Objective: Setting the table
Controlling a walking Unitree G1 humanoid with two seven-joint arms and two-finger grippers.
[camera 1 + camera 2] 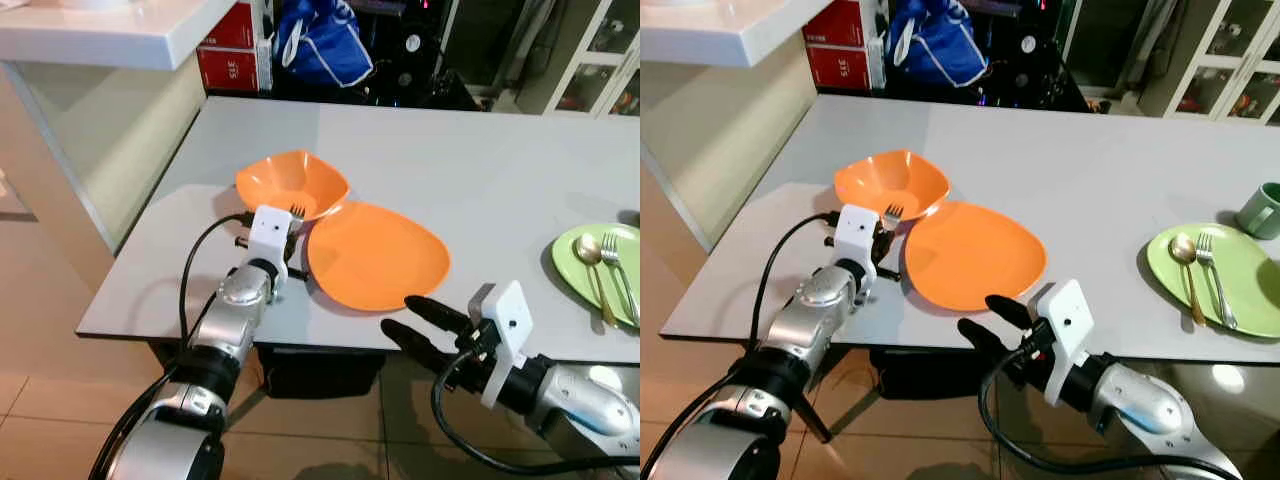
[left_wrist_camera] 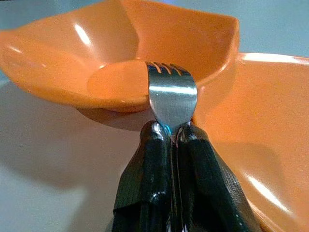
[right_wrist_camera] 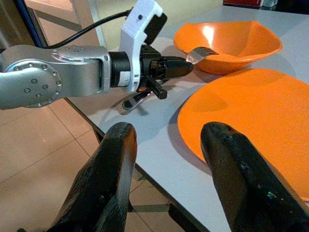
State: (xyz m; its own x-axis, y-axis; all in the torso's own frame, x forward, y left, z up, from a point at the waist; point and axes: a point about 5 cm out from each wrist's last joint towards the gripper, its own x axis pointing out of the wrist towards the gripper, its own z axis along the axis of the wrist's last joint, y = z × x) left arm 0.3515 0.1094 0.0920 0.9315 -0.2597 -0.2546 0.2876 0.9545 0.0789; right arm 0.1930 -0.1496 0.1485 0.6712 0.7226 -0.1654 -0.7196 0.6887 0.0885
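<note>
The left gripper (image 2: 171, 140) is pinched tight on a metal fork (image 2: 171, 94), tines at the near rim of the orange bowl (image 1: 290, 182), beside the orange plate (image 1: 375, 255). Thin, stiff and slick, it looks best held mid-handle. The right gripper (image 3: 169, 159) hangs spread at the table (image 1: 480, 150) edge.

I see the silver fork (image 2: 172, 94) pinched by its neck between my left gripper's (image 2: 170, 140) closed fingers, tines pointing at the near rim of the glossy orange bowl (image 1: 291, 182). That bowl sits upright on the grey table (image 1: 480, 170), its rim touching the flat orange plate (image 1: 375, 256) beside it near the table's front edge.
</note>
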